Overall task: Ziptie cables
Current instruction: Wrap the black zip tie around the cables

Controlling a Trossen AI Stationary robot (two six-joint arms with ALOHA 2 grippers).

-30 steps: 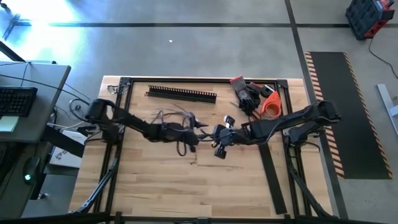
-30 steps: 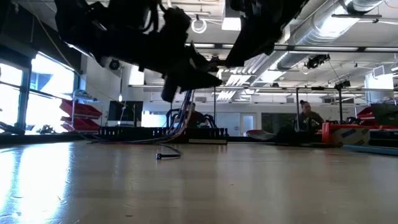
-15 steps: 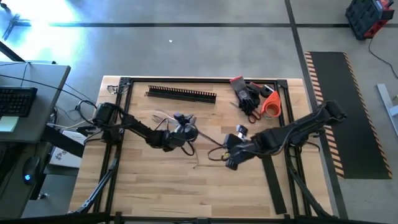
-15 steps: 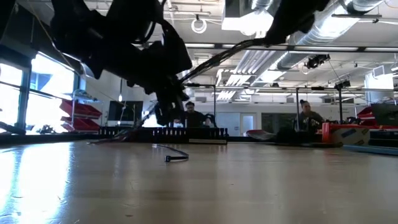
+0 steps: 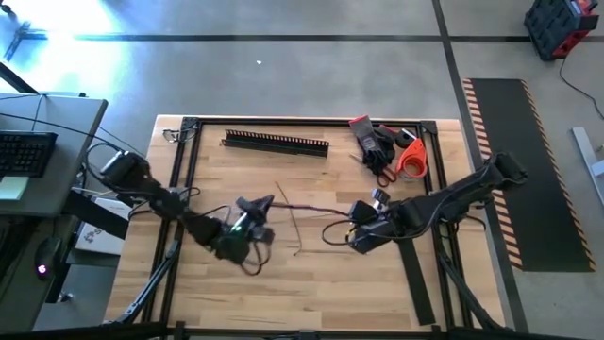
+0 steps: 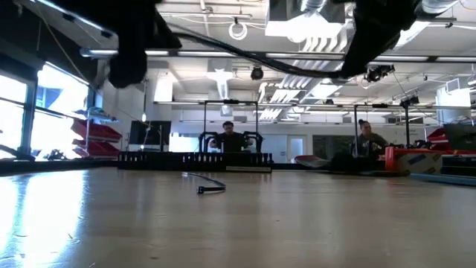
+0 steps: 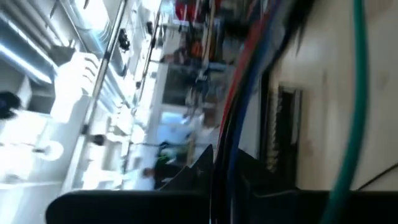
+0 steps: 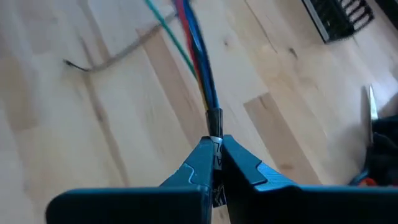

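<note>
The cables [image 5: 307,209] are a thin bunch of red, blue and dark wires, stretched in a line above the table between my two grippers. My left gripper [image 5: 260,205] is shut on their left end, and my right gripper [image 5: 352,222] is shut on their right end. In the right wrist view a black band [image 8: 214,118] wraps the bunch just ahead of my right gripper [image 8: 214,152]. A green wire [image 8: 168,31] splays off to one side. In the low view the cables [image 6: 245,59] span high across the picture. My left gripper pinches the cables near their left end [image 7: 225,155] between its two fingers, which point about level from the table's left near side. The picture is blurred, so the exact spot is unclear. The bunch runs off taut, clear of the table. My right gripper pinches the cables' right end [image 8: 215,138], just behind the black band, between its two fingertips [image 8: 198,163]. The fingers slant down from the table's right, roughly along the bunch. The bunch leads away taut and lifted clear of the wood.
A thin loose strand [image 5: 311,241] lies on the wood under the cables and shows too in the low view [image 6: 208,184]. The black comb-toothed duct [image 5: 276,142] lies at the far edge, gloves and orange tools [image 5: 389,151] at the far right, and a flat black strip [image 5: 415,274] along the right.
My left gripper has swung toward the table's left near corner and rolled over, taking the cables' left end with it. My right gripper has moved a little toward the right near side. The cables, loose loops on the wood before, are now drawn taut in a line.
</note>
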